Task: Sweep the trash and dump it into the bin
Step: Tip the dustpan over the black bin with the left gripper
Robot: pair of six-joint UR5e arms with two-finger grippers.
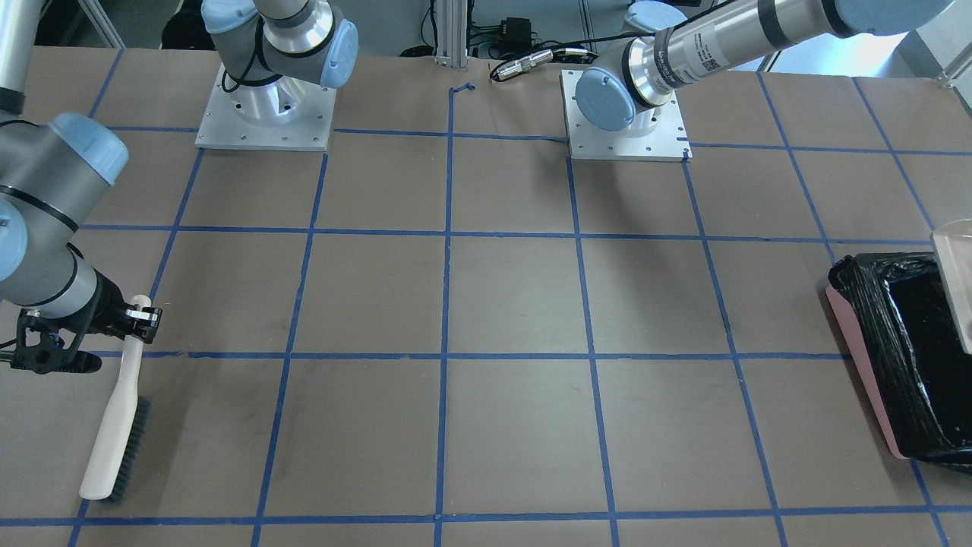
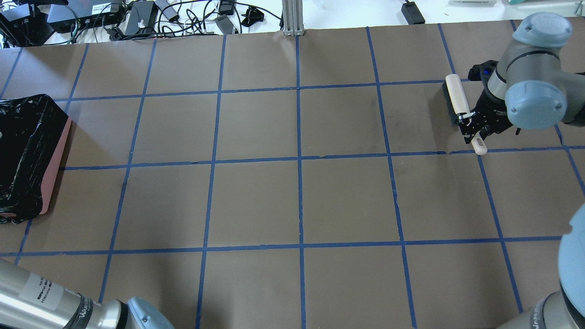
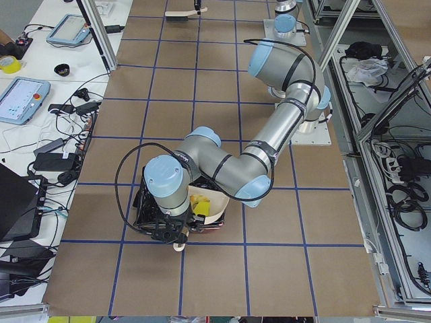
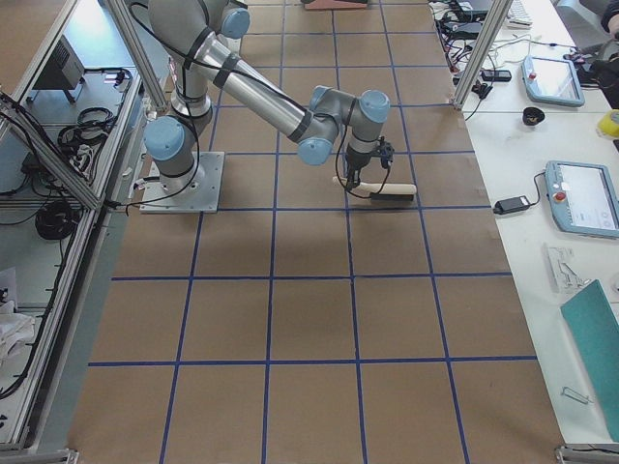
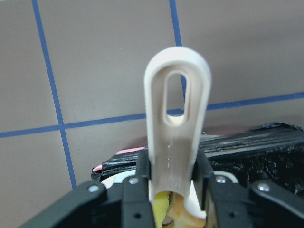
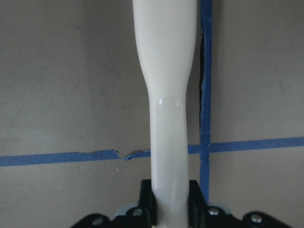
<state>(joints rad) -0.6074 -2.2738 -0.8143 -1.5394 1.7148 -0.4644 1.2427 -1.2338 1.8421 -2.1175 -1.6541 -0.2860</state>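
Observation:
My left gripper [image 5: 173, 176] is shut on the handle [image 5: 176, 118] of the beige dustpan [image 3: 213, 202], which it holds over the bin [image 3: 143, 210]. The bin is pink with a black bag liner [image 5: 256, 152] and also shows in the front view [image 1: 904, 357] and the overhead view [image 2: 27, 146]. The yellow sponge [image 3: 198, 202] lies in the pan and shows under the handle [image 5: 160, 209], beside the golden-brown croissant [image 5: 179, 213]. My right gripper [image 2: 470, 122] is shut on the white brush [image 2: 457, 101], which it holds just above the table [image 1: 114, 433].
The brown table [image 2: 297, 196] carries a blue tape grid. A corner of the dustpan [image 1: 958, 281] hangs over the bin's far side in the front view. The arm bases [image 1: 266, 114] stand at the robot's edge. Cables and devices [image 2: 137, 18] lie beyond the far edge.

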